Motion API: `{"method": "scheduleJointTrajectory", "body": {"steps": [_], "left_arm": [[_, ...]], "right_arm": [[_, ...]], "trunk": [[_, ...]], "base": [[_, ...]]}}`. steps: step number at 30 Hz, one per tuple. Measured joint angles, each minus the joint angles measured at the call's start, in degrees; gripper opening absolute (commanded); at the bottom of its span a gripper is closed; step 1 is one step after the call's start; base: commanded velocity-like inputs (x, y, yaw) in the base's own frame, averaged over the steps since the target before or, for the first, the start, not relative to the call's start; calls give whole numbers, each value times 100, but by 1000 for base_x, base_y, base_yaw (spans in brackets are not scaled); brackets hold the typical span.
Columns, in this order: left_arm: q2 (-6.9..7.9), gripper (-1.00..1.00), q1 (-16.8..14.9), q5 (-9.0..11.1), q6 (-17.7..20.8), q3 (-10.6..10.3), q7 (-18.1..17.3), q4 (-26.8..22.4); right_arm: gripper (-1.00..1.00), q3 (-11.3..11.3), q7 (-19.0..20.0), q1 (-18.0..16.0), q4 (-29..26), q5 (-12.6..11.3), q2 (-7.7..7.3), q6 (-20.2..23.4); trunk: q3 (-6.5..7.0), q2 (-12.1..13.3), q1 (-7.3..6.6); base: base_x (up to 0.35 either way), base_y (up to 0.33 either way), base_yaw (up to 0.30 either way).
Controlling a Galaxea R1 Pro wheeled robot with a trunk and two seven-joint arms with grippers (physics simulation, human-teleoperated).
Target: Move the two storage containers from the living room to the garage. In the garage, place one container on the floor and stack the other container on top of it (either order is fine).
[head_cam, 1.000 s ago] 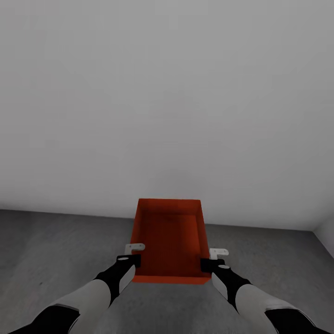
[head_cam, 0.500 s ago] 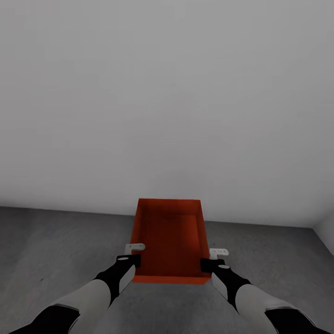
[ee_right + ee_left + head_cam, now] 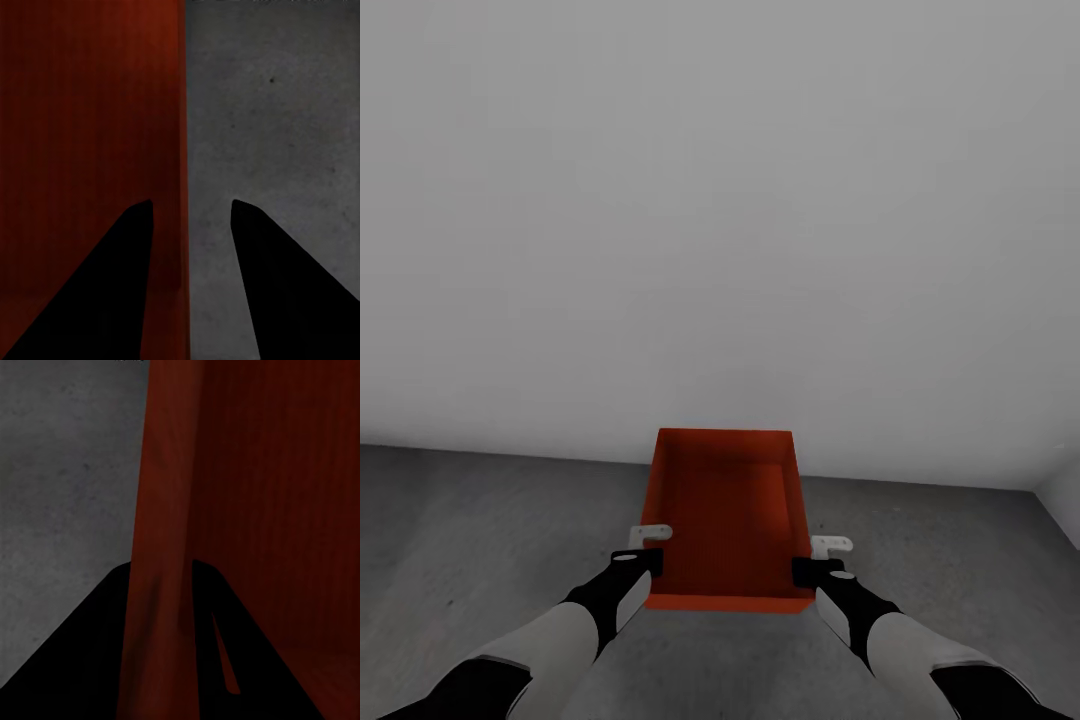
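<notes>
One orange-red storage container [image 3: 725, 520] hangs in front of me above the dark grey concrete floor [image 3: 480, 520], its open top facing up and nothing inside. My left gripper [image 3: 645, 560] is shut on its left wall [image 3: 165, 510], one finger on each side. My right gripper [image 3: 810, 570] straddles the right wall [image 3: 182, 112] and stands open around it, not gripping it, with floor [image 3: 277, 112] showing beyond the outer finger. The second container is out of view.
A plain pale grey wall [image 3: 720, 220] stands close ahead and meets the floor just past the container. A second wall begins at the far right corner [image 3: 1060, 500]. Bare concrete lies to both sides of the container.
</notes>
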Motion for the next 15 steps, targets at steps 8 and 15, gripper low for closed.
{"method": "scheduleJointTrajectory", "body": {"steps": [8,15], "left_arm": [[-2,-100,0,15,-32,-13,5,5],[-1,-100,0,10,-34,-9,0,6]], "right_arm": [[-100,7,-1,0,0,-5,-2,-21],[-100,5,-1,1,-1,-3,-1,-22]], "trunk": [[0,0,0],[0,0,0]], "base": [[0,0,0],[0,0,0]]}}
